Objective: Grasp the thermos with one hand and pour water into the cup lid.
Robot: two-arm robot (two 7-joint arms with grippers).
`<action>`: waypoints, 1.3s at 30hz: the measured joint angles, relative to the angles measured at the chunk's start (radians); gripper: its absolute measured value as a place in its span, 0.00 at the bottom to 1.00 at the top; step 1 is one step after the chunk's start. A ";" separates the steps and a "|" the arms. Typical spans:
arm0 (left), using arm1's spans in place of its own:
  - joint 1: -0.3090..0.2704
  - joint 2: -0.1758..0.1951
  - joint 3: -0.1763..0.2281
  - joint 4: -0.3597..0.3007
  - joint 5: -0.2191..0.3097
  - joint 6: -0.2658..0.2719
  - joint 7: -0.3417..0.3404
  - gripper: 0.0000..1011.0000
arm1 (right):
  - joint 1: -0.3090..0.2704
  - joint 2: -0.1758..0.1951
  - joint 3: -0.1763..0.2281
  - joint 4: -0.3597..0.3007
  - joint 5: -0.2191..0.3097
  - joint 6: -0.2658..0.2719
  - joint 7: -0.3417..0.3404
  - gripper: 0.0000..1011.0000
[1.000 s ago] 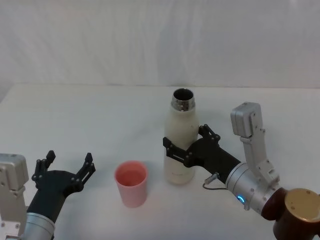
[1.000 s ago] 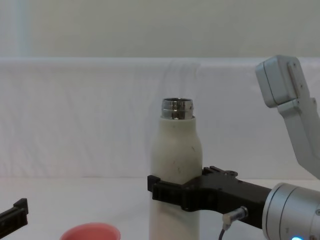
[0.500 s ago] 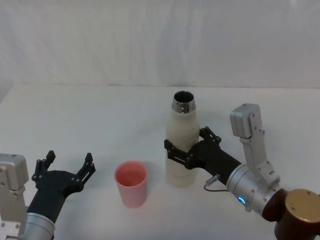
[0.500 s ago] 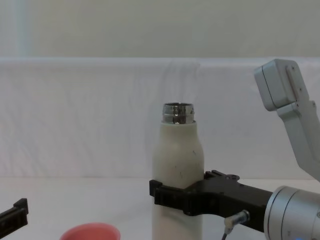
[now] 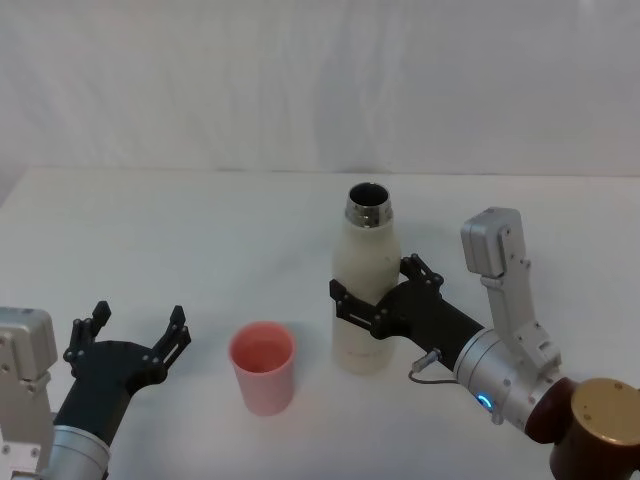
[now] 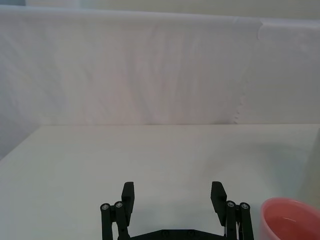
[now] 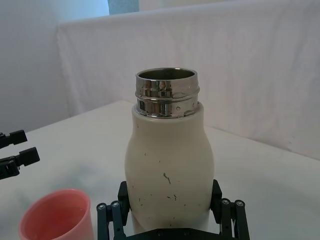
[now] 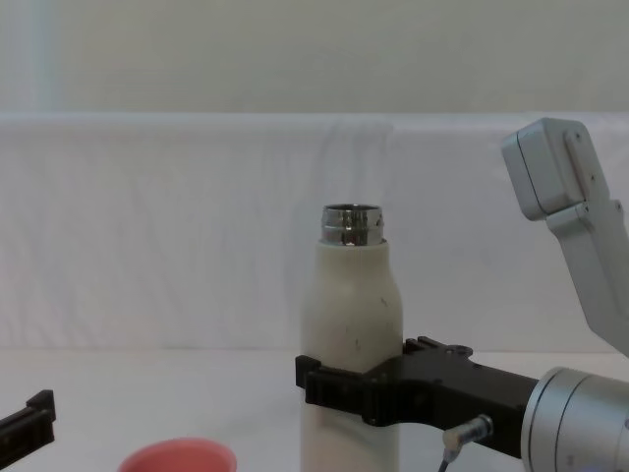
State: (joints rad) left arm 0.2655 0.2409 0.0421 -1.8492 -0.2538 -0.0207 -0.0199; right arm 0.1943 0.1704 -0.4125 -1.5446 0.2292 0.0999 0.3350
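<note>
The thermos point(image 5: 364, 290) stands upright on the white desk point(image 5: 200, 230), lid off, its steel neck open at the top. The right gripper point(image 5: 372, 300) is closed around the lower half of the bottle body — one of its fingers point(image 5: 352, 303) lies across the front face, the other sits at the rear. In the right wrist view, the thermos point(image 7: 169, 167) sits squarely between both fingers.

The cup lid point(image 5: 263, 366) stands upright to the left of the thermos, near it but not touching.

The left gripper point(image 5: 130, 340) rests low at the desk's near left — fingers spread wide, holding nothing, apart from the cup lid.
</note>
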 joint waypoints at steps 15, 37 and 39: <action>0.000 0.000 0.000 0.000 0.000 0.000 0.000 0.99 | -0.001 -0.002 0.002 0.000 -0.002 -0.002 0.001 0.99; 0.000 0.000 0.000 0.000 0.000 0.000 0.000 0.99 | -0.047 0.027 0.009 -0.064 0.015 -0.021 -0.023 0.99; 0.000 0.000 0.000 0.000 0.000 0.000 0.000 0.99 | -0.061 0.035 0.010 -0.084 0.022 -0.024 -0.024 0.99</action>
State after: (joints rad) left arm 0.2655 0.2410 0.0421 -1.8492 -0.2538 -0.0207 -0.0199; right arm 0.1331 0.2056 -0.4026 -1.6288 0.2511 0.0763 0.3114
